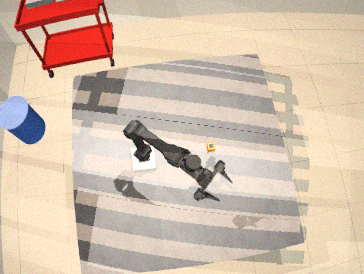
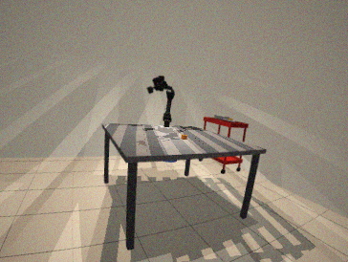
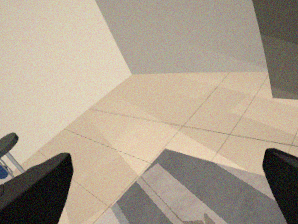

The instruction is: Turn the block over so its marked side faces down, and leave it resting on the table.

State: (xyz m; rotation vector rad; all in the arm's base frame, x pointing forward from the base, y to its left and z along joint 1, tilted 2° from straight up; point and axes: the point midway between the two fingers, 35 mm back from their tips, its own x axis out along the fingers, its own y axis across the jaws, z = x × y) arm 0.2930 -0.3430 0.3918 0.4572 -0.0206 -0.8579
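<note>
My pincer in its spread state, with the white base plate taken as the landmark. The two black fingers stand very wide apart, at or near their full opening, and nothing lies between them.

Top view: my black arm rises from the plate, and my pincer is to the plate's right and lower in the frame. The block rests on the striped table, right of the plate and slightly higher in the frame, apart from my fingers. Its upper face shows a dark square patch within a yellow-orange border; this face is turned up. A red cart stands on the floor up and left of the plate, and a blue cylinder lies to the plate's left, outside the table's outline.

Exterior view: I hold my pincer high above the level of the plate; the block sits nearer the camera than the plate. Its faces are too small here to distinguish.

Wrist view: a corner of the table appears low between my fingers, with tiled floor and walls beyond.
</note>
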